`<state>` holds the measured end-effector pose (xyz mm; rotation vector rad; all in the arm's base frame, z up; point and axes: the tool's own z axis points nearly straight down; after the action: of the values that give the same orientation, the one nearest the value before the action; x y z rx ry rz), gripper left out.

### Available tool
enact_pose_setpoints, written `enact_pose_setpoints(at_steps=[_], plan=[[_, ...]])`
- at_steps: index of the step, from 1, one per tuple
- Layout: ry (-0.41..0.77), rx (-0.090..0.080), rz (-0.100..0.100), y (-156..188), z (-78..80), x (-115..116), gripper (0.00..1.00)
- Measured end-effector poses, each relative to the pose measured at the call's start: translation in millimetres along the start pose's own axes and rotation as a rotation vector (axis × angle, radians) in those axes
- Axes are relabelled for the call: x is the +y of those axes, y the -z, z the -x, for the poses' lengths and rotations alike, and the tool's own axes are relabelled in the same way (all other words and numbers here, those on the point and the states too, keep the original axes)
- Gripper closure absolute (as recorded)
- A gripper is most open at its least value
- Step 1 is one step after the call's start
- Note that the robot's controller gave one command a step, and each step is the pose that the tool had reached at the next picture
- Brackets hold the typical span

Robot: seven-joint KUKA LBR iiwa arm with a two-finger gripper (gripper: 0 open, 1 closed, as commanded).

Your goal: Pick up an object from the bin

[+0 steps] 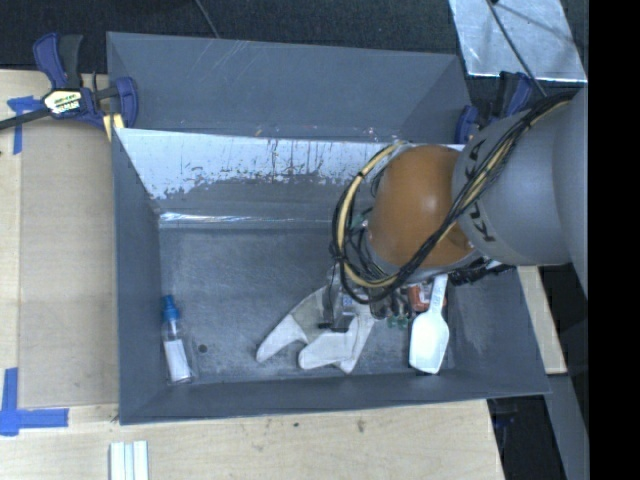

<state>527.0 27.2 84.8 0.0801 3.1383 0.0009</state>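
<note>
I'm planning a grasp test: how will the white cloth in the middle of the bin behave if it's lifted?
The white cloth lies crumpled in uneven folds, so it is probably floppy and would drape when lifted. It looks thin, so it is likely light. Lying flat on the floor of the bin, it seems unlikely to roll.

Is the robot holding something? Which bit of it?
Cannot tell. The tool is down at the middle of the white floppy thing, but whether it grips it is hidden.

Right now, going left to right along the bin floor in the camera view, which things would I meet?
Small clear bottle with a blue cap → white cloth-like piece → white spatula.
</note>
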Motion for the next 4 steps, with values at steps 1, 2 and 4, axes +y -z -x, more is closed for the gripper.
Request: enact_pose_setpoints(at_steps=[1, 2, 4], plan=[[0.004, 0.009, -0.001, 40, -0.4, -5, 1.0], [0.1, 0.002, -0.001, 107, 9.8, -30, 1.0], [0.196, 0.001, -0.001, 69, 6.7, -44, 0.0]])
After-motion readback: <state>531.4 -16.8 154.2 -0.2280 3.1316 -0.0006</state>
